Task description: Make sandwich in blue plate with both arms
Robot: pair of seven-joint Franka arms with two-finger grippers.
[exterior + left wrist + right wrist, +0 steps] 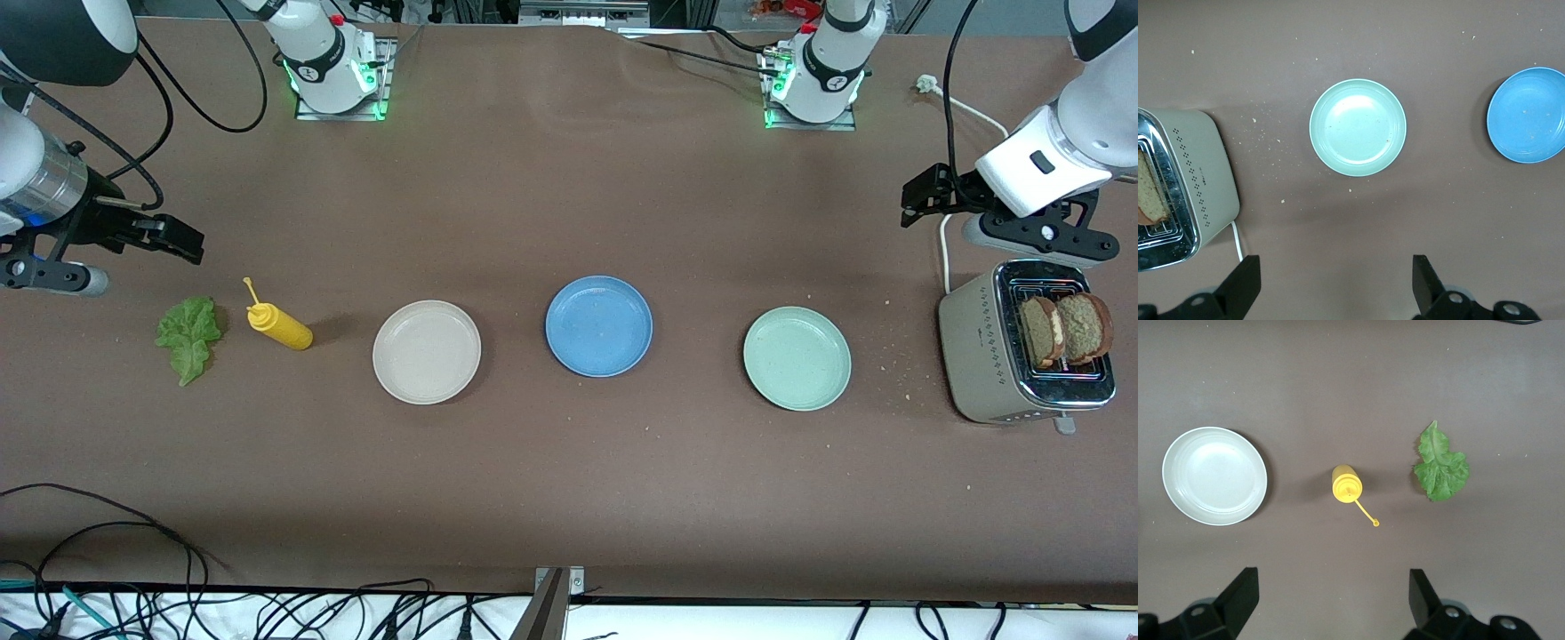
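Front view: blue plate [598,325] bare, nothing started. My left gripper [1336,280] spread over table near toaster [1022,356]; right gripper [1333,597] spread near lettuce leaf [188,337]. Next: left pinches bread slice [1038,331].

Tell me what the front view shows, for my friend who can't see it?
Three empty plates sit in a row on a brown table, the blue plate in the middle. Two bread slices stand in a toaster at one end; a lettuce leaf and a yellow squeeze bottle lie at the other. Both robot hands hang open above the table's ends.

Two white arms [1058,160] with black joint bands, silver wrists, green-lit bases.
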